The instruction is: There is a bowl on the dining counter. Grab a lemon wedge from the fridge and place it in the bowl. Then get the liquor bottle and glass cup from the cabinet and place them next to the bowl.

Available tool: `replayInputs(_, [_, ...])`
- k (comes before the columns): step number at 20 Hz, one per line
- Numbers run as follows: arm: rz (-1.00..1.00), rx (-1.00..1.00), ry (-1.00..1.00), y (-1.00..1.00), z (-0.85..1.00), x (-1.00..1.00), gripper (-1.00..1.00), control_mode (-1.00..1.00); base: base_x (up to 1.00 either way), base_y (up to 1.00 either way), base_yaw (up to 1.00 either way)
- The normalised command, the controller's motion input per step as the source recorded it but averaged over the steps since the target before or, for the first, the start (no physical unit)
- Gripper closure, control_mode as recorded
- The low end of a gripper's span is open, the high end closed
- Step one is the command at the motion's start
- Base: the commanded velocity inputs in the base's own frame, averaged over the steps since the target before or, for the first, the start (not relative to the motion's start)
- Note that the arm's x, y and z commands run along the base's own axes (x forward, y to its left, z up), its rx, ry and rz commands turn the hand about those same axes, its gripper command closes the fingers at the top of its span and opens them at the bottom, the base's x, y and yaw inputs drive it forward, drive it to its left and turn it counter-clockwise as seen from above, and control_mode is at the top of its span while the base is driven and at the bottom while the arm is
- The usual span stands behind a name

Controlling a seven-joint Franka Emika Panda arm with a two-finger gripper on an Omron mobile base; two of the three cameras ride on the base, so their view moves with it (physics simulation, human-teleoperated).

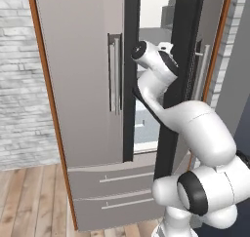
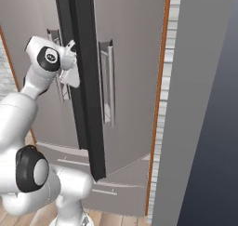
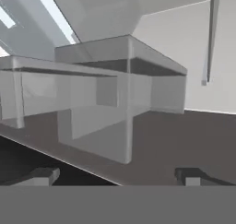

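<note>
Dark fingertips of gripper stand spread wide, nothing btwn them, pointing at inner face of the open fridge door. Just ahead: clear door bins, translucent, no contents visible in them. Lemon wedge can't be made out in any view. From base views, arm reaches into gap btwn closed left fridge door w/ handle & open right one; two drawers below.

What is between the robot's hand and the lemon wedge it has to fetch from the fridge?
No lemon wedge is visible, so that can't be settled. The fridge door is partly swung open, edge-on beside the arm. The gripper, jaws wide and empty, looks at clear plastic bins right ahead of its fingertips.
</note>
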Motion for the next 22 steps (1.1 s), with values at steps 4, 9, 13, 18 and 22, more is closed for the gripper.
replayInputs(4, [-0.22, 0.00, -0.01, -0.85, 0.00, -0.53, -1.00, -1.00, 0.00, 0.00, 0.00])
replayInputs(9, [-0.21, 0.00, -0.09, -0.76, 0.00, -0.69, -1.00, -1.00, 0.00, 0.00, 0.00])
replayInputs(13, [-0.20, 0.00, -0.07, -0.71, 0.01, -0.51, -1.00, -1.00, 0.00, 0.00, 0.00])
replayInputs(18, [-0.13, 0.00, 0.00, -0.69, 0.05, -0.06, -1.00, -1.00, 0.00, 0.00, 0.00])
replayInputs(22, [-0.05, 0.00, 0.00, -0.66, 0.02, 0.01, -1.00, -1.00, 0.00, 0.00, 0.00])
